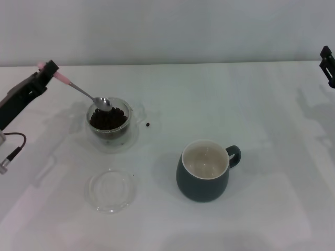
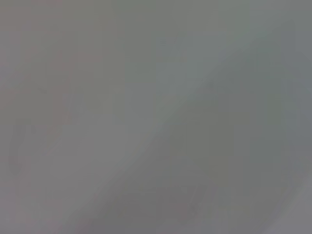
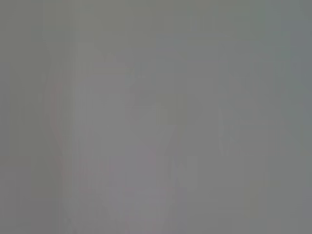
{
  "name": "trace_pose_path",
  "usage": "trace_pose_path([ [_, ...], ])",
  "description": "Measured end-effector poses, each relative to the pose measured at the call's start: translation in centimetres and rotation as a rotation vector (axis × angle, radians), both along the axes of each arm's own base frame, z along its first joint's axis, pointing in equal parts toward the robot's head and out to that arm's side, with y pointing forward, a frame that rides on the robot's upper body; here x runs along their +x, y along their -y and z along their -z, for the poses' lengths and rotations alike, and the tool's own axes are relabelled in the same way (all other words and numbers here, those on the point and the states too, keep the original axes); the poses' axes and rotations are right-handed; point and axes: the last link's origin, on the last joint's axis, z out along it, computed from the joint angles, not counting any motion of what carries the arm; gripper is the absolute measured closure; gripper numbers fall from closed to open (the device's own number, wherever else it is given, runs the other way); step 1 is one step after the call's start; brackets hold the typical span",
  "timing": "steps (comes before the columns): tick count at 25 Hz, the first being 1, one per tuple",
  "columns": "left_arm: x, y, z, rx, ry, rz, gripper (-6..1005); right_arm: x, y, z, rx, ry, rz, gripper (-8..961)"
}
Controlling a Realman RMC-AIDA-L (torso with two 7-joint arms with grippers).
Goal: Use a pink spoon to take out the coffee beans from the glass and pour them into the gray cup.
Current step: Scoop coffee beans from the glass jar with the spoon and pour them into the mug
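While left hand grips pink spoon, bowl meets glass rim.

1. A white counter fills the head view, meeting a pale wall at the back.
2. A shallow clear dish lies flat on the counter near the front left.
3. Both wrist views show only grey blur.

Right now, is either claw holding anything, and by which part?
The left claw grips the pink-handled silver teaspoon by the far end of its pink handle, bowl over the bean-filled clear glass. The right claw, parked at the table's edge, shows nothing held.
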Motion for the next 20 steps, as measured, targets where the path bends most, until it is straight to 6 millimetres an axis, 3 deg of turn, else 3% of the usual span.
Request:
trace_pose_path([
  [9,-0.1,-0.3,1.1,-0.021,-0.085,-0.007,863,0.2,0.0,-0.1,0.012,-0.014,0.015,303],
  [20,-0.2,0.2,1.8,-0.058,-0.018,-0.045,862,0.2,0.1,0.1,0.008,-0.019,0.019,303],
])
